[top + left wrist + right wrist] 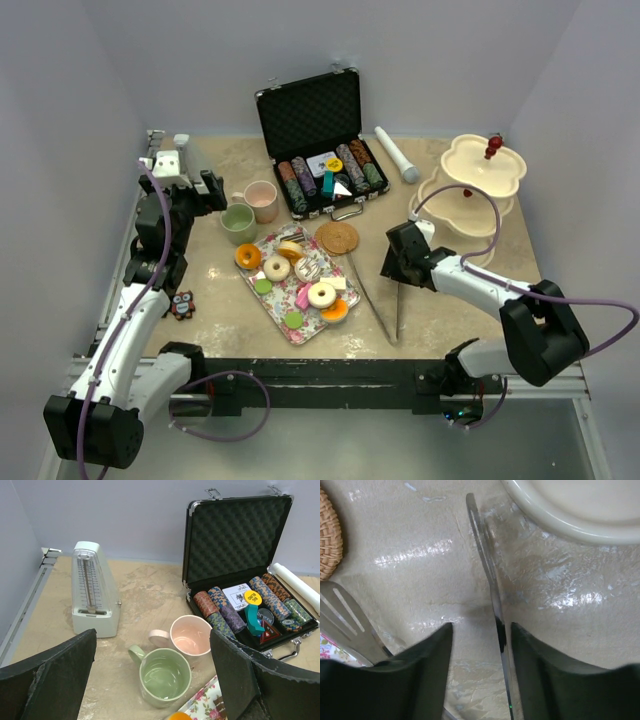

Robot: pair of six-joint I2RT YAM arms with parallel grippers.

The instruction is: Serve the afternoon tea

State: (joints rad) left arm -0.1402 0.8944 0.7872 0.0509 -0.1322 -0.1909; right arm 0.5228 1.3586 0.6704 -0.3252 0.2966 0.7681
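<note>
Cream three-tier stand, its plates scallop-edged, glossy, smaller toward the top.

white arms with black joints — purple cables alongside, matte black tool fingers

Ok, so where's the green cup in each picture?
Top external: the green cup sits left of centre, beside the pink cup and a little nearer the arms.
Left wrist: low in the middle, with the pink cup just behind it.
Right wrist: not in it.
Shared landmark: the floral tray. Its corner peeks in at the bottom of the left wrist view and at the left edge of the right wrist view.
</note>
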